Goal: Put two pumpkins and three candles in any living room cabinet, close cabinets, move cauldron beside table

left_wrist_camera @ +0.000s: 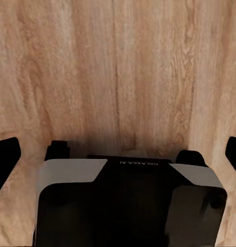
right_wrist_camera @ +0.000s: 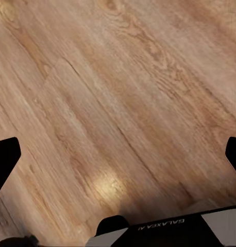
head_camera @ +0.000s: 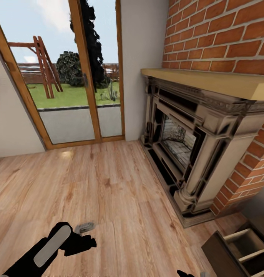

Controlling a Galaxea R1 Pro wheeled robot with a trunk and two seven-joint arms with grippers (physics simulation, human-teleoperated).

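a wide wooden floor (head_camera: 108, 184) runs under both grippers, its pale planks bare between the spread fingers in each wrist view. ahead and to the right of the grippers a red brick wall (head_camera: 224, 34) rises, carrying a stone fireplace (head_camera: 189, 146) topped by a light wooden mantel shelf (head_camera: 208, 80). ahead and to the left stands a glass door (head_camera: 66, 77) in an orange-brown wooden frame, with a lawn and a wooden swing frame (head_camera: 45, 65) outside. low on the right, close to the right arm, a corner of the dark brown cabinet (head_camera: 239, 250) shows with an open drawer and light inner walls; no pumpkin or candle can be made out in it. the left gripper (head_camera: 80, 240) hangs low over the floor with its jaws wide apart and nothing between them. the right gripper (right_wrist_camera: 118, 154) likewise has its jaws wide apart over bare planks.
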